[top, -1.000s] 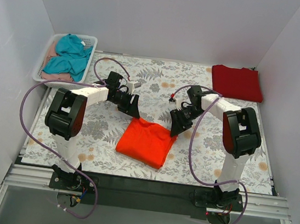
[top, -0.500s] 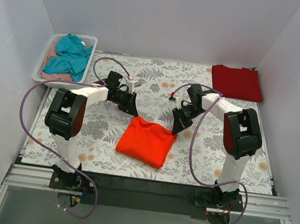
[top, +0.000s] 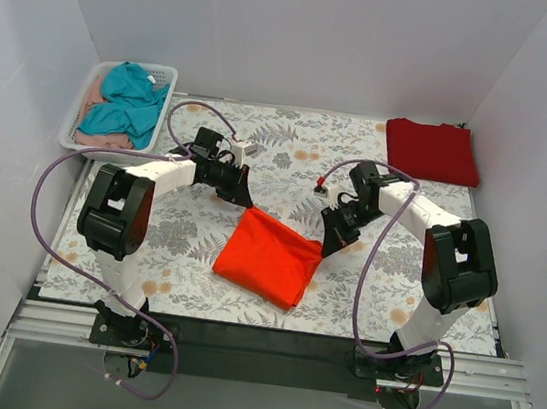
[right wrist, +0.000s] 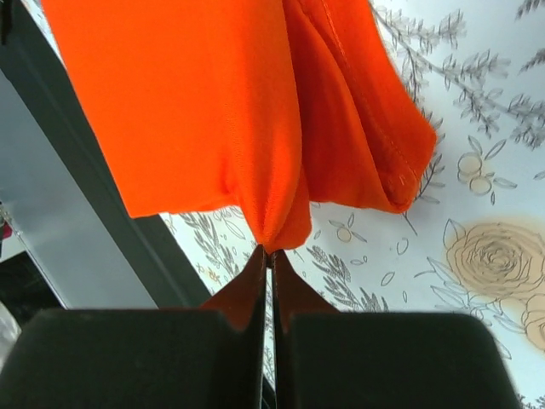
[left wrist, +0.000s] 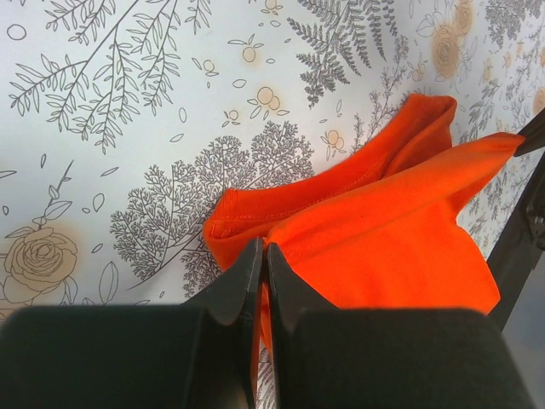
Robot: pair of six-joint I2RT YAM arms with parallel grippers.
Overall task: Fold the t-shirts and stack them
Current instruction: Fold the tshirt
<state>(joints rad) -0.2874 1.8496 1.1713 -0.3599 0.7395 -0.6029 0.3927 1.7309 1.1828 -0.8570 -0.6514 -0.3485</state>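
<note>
The bright orange-red t-shirt (top: 269,256) lies folded in the middle of the table, its far edge pulled taut between my two grippers. My left gripper (top: 246,204) is shut on its far left corner; the left wrist view shows the cloth (left wrist: 383,230) pinched between the fingertips (left wrist: 262,252). My right gripper (top: 329,244) is shut on the far right corner, where the fabric (right wrist: 196,111) bunches at the tips (right wrist: 271,256) and is lifted off the table. The darker crimson t-shirt (top: 431,150) lies folded at the back right corner.
A white basket (top: 164,76) at the back left holds a teal garment (top: 125,104) and a pale pink one (top: 95,100). Purple cables loop from both arms. White walls close in three sides; the floral cloth (top: 291,146) covers the table.
Both grippers have shut on the far corners of the orange-red shirt. They have drawn that edge up and apart, the right arm swinging outward to the right.
</note>
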